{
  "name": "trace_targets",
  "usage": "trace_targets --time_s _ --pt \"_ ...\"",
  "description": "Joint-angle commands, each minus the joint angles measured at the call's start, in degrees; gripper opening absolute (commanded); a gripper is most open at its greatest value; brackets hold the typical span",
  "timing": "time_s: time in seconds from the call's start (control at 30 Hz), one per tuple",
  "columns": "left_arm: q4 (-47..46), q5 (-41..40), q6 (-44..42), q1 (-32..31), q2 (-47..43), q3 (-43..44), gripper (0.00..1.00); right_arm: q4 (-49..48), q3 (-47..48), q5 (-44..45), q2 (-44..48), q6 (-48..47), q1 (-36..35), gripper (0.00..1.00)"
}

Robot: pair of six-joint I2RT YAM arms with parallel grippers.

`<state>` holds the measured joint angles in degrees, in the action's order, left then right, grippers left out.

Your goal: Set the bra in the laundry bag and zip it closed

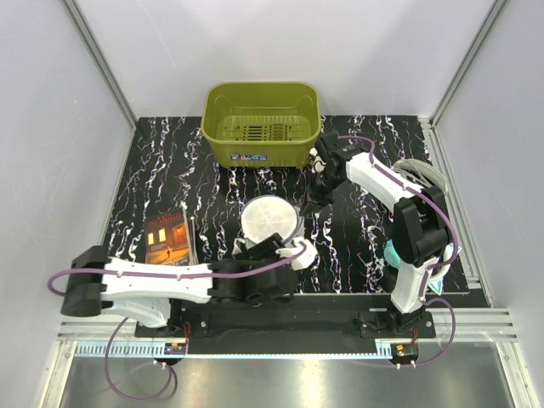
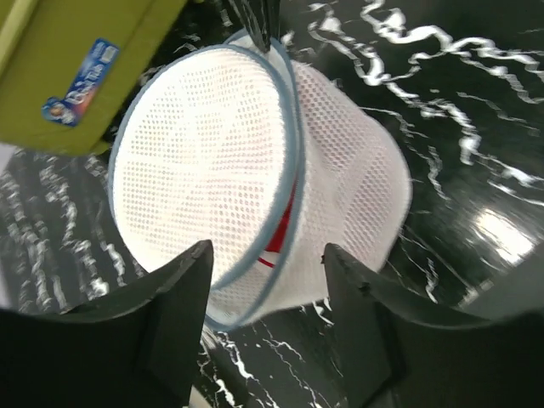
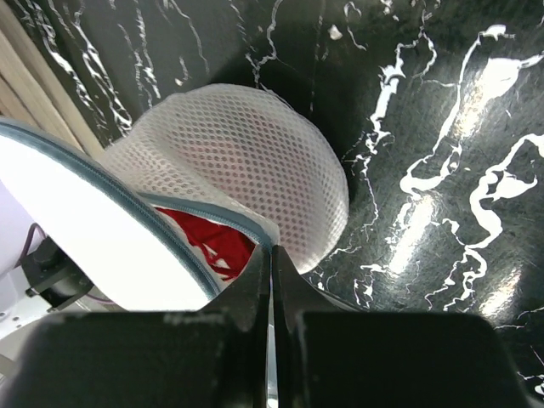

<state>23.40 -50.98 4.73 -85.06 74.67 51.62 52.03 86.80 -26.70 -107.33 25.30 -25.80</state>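
**Top external and wrist views: red bra (image 3: pixel 208 238) sits inside the laundry bag (image 1: pixel 270 218), zip rim showing a gap**

At the far left of the black, white-veined table (image 1: pixel 170 161) there is a book (image 1: pixel 167 238) with a dark cover. Just below it the left arm (image 1: pixel 144 285) stretches rightward along the near edge. The left gripper (image 2: pixel 268 253) reaches the near side of the white mesh bag. Its fingers (image 2: pixel 174 319) stand apart, and the bag's lower rim sits between them. The left wrist view does not show whether either finger presses on the mesh.

The bag is at the middle of the table, its round face turned up toward the overhead camera. Both wrist views show red fabric through a gap along the grey-blue zipper edge, so the bra is inside the pouch and the rim is not fully zipped.

Behind the bag, at the far edge, stands the olive-green basket (image 1: pixel 262 123). The two are near each other but not touching.

To the right of the bag, the right gripper (image 3: pixel 272 255) has its fingers pressed together, with the tips right at the zipper rim beside the red gap. It cannot be made out whether a zip tab is nipped between them.

Further right the right arm (image 1: pixel 408 229) folds back toward its base. A teal rounded item (image 1: pixel 393 253) shows beside it, and a white bowl-like item (image 1: pixel 422 172) with a grey rim lies behind it near the right edge.
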Motion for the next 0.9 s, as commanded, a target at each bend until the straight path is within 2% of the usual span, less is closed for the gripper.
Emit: trace_targets --time_s 0.0,0.03,0.13,0.23,0.27,0.33,0.37,0.4,0.43,0.53,0.73,0.87 --pt "-2.13 11.95 1.51 0.59 -11.7 -2.3 0.74 -2.02 -1.64 -1.34 2.56 -0.43 0.31 0.0" --pt "-1.95 12.65 2.64 0.85 -13.83 -2.4 0.81 -2.54 -2.25 -1.51 2.91 -0.51 0.31 0.0" --pt "-0.29 20.99 4.75 5.24 -22.1 -1.43 0.87 -4.39 -3.65 -2.22 4.14 -1.92 0.31 0.0" --pt "0.86 29.77 9.49 13.75 -28.34 -0.2 0.94 -4.83 -4.36 -1.87 4.58 -4.72 0.31 0.0" --pt "1.56 32.24 10.9 19.78 -29.4 -0.11 0.96 -5.27 -4.62 -1.78 5.02 -5.17 0.31 0.0" --pt "0.78 40.38 13.54 25.96 -31.52 -0.72 0.99 -5.97 -5.5 -1.25 5.46 -6.66 0.31 0.0" --pt "0.77 42.61 15.55 31.65 -31.52 -1.16 0.99 -6.24 -5.77 -1.25 5.81 -7.19 0.31 0.0" --pt "1.03 45.07 16.7 34.66 -30.74 -1.25 0.99 -6.94 -6.38 -1.25 6.25 -7.72 0.31 0.0" --pt "1.47 50.4 17.76 40.52 -29.34 -0.73 0.99 -7.46 -6.82 -1.34 6.95 -8.94 0.23 0.0" --pt "4.55 59.55 22.33 49.86 -21.96 0.41 0.99 -9.49 -8.93 -1.95 8.97 -11.23 0.31 0.0" --pt "-1.06 71.53 22.78 57.97 -7.3 0.94 0.99 -13.44 -13.41 -4.94 13.36 -15.01 0.23 0.0" --pt "-8.61 80.14 22.08 59.83 -2.61 0.77 0.99 -14.15 -14.91 -7.22 14.78 -17.03 0.23 0.0"
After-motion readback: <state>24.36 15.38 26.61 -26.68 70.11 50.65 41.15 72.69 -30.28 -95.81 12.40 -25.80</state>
